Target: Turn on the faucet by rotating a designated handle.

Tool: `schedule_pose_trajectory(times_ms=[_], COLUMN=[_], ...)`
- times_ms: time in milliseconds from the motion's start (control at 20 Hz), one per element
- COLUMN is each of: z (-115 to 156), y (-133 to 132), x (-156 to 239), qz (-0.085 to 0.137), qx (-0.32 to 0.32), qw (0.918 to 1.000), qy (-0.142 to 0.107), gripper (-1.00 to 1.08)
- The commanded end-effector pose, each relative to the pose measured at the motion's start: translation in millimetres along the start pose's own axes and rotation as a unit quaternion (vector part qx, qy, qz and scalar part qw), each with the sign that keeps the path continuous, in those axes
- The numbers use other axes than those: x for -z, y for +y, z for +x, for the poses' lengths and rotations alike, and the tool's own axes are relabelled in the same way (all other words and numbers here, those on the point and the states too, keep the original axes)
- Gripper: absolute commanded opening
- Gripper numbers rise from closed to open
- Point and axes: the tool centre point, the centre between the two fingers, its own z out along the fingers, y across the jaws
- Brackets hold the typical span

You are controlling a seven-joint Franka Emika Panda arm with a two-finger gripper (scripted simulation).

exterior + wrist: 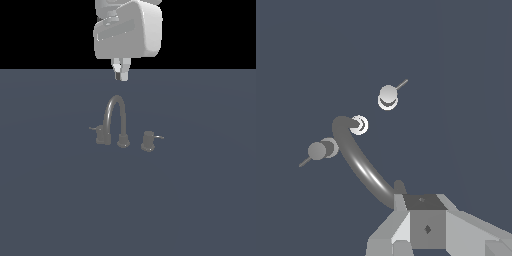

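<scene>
The faucet [116,119] stands on the dark floor, its arched gooseneck spout [358,162] rising from a round foot [359,125]. The designated handle [148,141] sits on the exterior view's right of the spout, a short cylinder with a thin pale-tipped lever; the wrist view shows it from above [388,95]. A blockier knob [102,135] with a dark stub stands on the other side [318,150]. My gripper [120,75] hangs well above the spout's arch, touching nothing. Its fingers [426,225] look pressed together and hold nothing.
The flat dark blue-grey floor [200,200] spreads all around the faucet. The white arm body [129,30] fills the upper middle of the exterior view.
</scene>
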Motion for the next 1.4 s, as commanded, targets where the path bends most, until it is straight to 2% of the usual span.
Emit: schedule_pose_trajectory(times_ms=[0, 350, 650, 850, 1350], z=[10.4, 42.1, 73.4, 97.4, 148.2], y=[-6.1, -18.6, -24.8, -25.7, -17.8], x=[-15.4, -58.5, -98.6, -128.4, -190.8], qz=[0.000, -0.001, -0.003, -0.004, -0.006], qx=[-0.032, -0.120, -0.201, -0.260, -0.384], qw=[0.9995, 0.9928, 0.9797, 0.9656, 0.9233], qy=[-0.001, -0.003, -0.004, -0.005, -0.007], gripper=[-1.00, -1.00, -1.00, -1.00, -1.00])
